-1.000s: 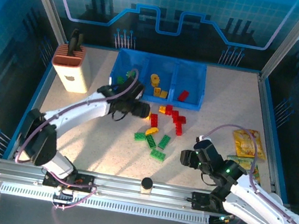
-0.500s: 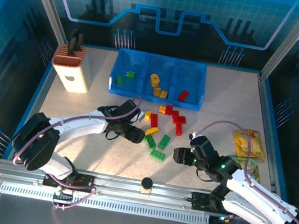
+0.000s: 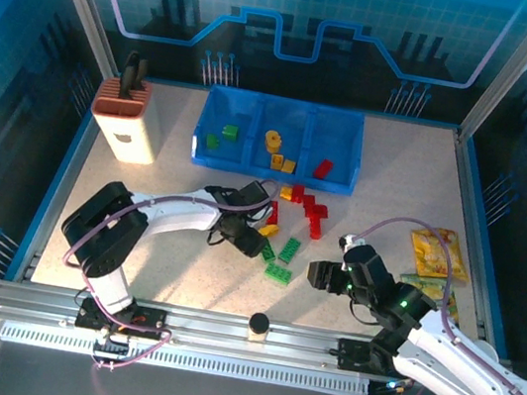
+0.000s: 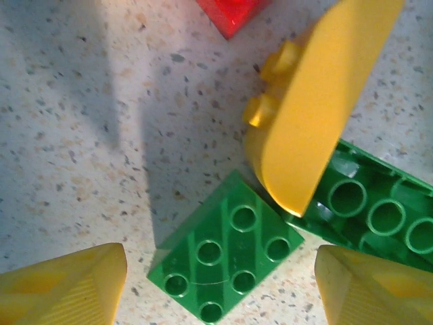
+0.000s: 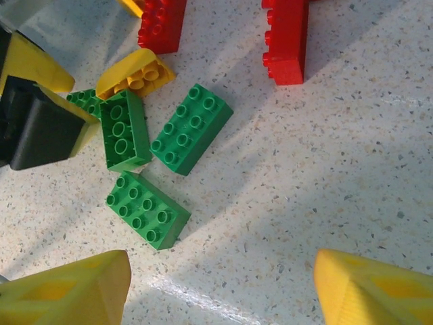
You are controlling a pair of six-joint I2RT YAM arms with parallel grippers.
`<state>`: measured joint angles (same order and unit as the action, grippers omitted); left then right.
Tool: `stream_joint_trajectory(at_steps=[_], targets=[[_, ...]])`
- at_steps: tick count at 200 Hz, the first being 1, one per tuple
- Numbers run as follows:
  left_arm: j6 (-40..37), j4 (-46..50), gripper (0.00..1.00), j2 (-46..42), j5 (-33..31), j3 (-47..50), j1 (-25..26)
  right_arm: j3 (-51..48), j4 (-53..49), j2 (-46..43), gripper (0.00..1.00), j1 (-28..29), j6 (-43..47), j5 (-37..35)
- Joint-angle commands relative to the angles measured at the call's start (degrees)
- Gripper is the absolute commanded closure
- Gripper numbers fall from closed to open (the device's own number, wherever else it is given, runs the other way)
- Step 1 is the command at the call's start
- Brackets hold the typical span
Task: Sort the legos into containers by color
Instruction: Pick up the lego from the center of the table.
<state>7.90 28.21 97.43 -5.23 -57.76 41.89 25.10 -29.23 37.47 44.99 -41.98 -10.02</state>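
Left gripper (image 3: 248,241): jaws stand apart, nothing held. It is set low over the loose pile, just in front of the containers (image 3: 248,169). In the left wrist view a small green brick (image 4: 225,256) lies flat on the table between the yellow fingertips (image 4: 64,288), not yet touched. Just beyond it, a yellow curved brick (image 4: 308,108) is tipped across a longer green brick (image 4: 379,217).

Right gripper (image 3: 319,275): also open and empty, held near the pile's right side, with a green pair (image 5: 193,128) ahead of it.

Change noted: a second ago the left arm was stretched up to the left bin. It has since been drawn back to the pile, and the binned green legos (image 3: 221,135) are in plain view. The right gripper has been shifted only slightly.

Bins as seen: green in the left, yellow pieces (image 3: 274,145) in the middle, a red piece (image 3: 323,169) in the right.

Judgement: one green drop-off looks finished and the next green pick is being lined up. The red cluster (image 3: 308,210) and several greens are still to be sorted.
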Motion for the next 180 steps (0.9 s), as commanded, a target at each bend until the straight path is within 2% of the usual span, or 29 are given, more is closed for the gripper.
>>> stream_joint_trajectory(at_steps=[1, 49, 92, 150, 180], targets=[[-2.2, 2.7, 0.26, 2.2, -2.2, -2.9, 0.2, -0.8, -0.7, 0.0, 0.27, 0.7, -0.8, -0.4], [-1.6, 3.7, 0.35, 4.8, 0.8, -4.5, 0.6, -0.9, -0.6, 0.1, 0.27, 0.7, -0.7, -0.5], [-0.7, 4.4, 0.50, 5.1, 0.8, -3.1, 1.0, -1.3, -0.5, 0.1, 0.27, 0.7, -0.9, -0.7], [2.5, 2.7, 0.66, 1.5, 0.4, -0.6, 0.6, -1.4, 0.0, 0.2, 0.28, 0.7, -1.3, -0.5], [5.4, 2.1, 0.69, -1.4, 2.3, -0.3, -2.3, -1.3, -0.6, -0.2, 0.28, 0.7, -1.5, -0.5]])
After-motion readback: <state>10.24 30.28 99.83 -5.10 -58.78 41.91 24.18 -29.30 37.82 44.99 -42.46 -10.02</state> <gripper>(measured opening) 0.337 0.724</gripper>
